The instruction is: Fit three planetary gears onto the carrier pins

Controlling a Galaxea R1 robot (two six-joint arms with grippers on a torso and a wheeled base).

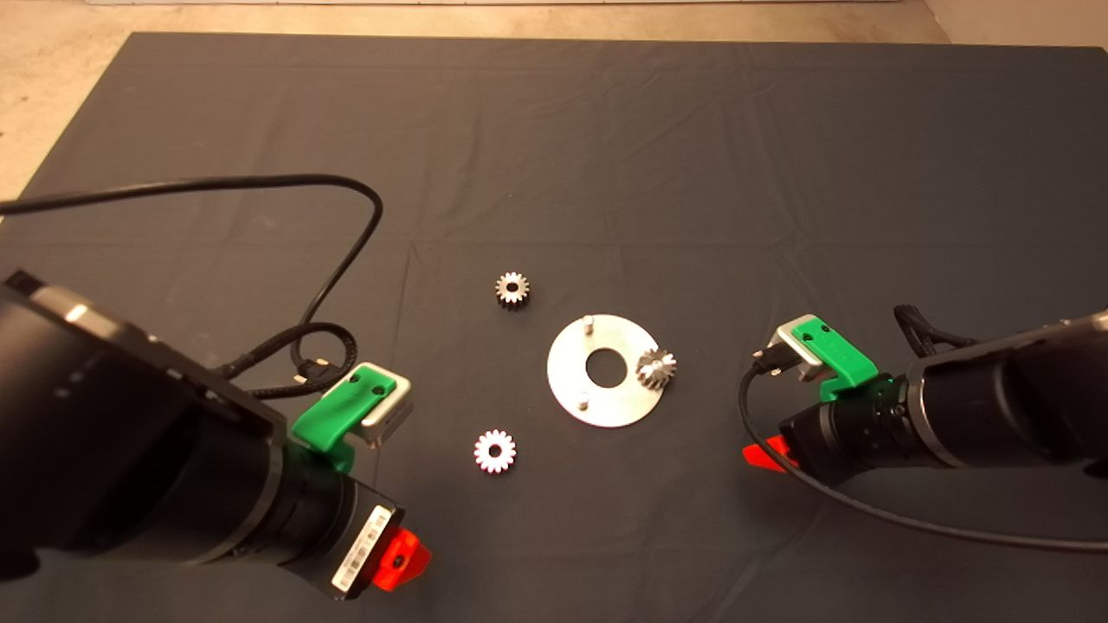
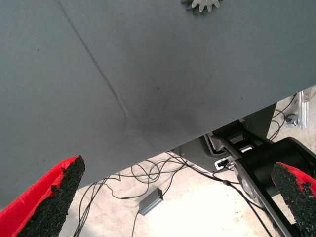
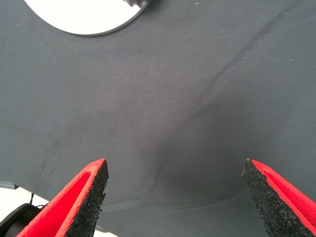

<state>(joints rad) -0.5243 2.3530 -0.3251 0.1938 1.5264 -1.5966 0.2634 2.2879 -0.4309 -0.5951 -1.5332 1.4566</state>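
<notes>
Flat round silver metal disc [image 1: 610,398] with large centre hole, lying near the middle of the dark grey cloth mat [image 1: 606,130], slightly toward its right edge. Two short silver upright pins visible on the disc: far pin [image 1: 589,324] and near pin [image 1: 583,401]. Small silvery-grey toothed gear [image 1: 656,369] tilted at the disc's right rim, over the place of the third pin; seating on that pin cannot be told. Second small silvery spur gear [image 1: 512,290] flat on the mat, beyond the disc's far left side, apart from it. Third small pale spur gear [image 1: 495,451] flat on the mat, nearer the front edge, left of the disc, apart from it.

Left gripper [image 2: 168,207], black body with green camera bracket, red fingers [image 2: 47,195] and black pads, above the mat near its front left edge; claw spread wide, holding nothing; teeth of the pale gear [image 2: 203,4] just showing in the left wrist view, floor with loose cables [image 2: 148,177] beyond the mat's edge.

Right gripper [image 3: 177,197] above bare mat to the right of the disc, well short of it; red fingers [image 3: 81,200] part open, empty; rim of the disc [image 3: 81,17] showing in the right wrist view.
</notes>
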